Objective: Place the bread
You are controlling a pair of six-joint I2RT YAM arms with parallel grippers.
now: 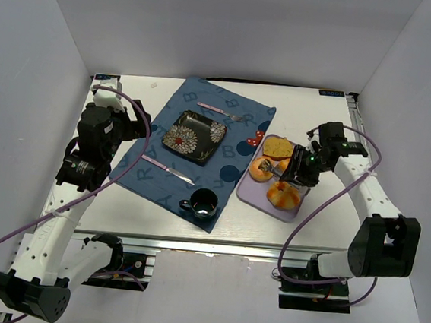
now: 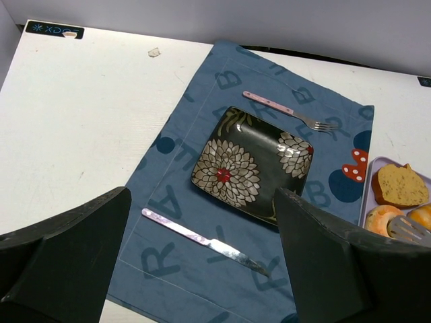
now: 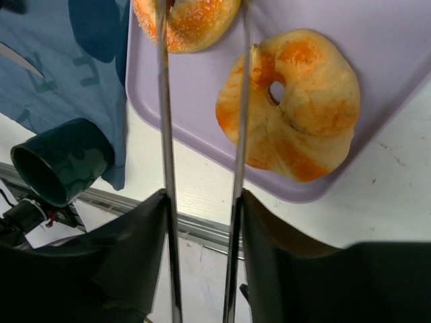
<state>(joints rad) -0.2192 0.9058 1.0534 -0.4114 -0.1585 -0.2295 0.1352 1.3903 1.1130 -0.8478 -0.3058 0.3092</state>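
My left hand (image 1: 132, 129) hangs wide open at the left, above the blue mat (image 1: 195, 95). The bread (image 1: 279, 146) lies on the purple tray (image 1: 245, 183), right of the middle. My right hand (image 1: 300, 167) is just below and right of it, squeezing tongs (image 3: 165, 134). My right wrist view shows the tong tips reaching a sugary bun (image 3: 195, 20) at the top edge.

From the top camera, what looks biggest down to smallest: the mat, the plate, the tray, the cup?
1. mat, by far
2. tray, a bit bigger than the plate
3. plate
4. cup
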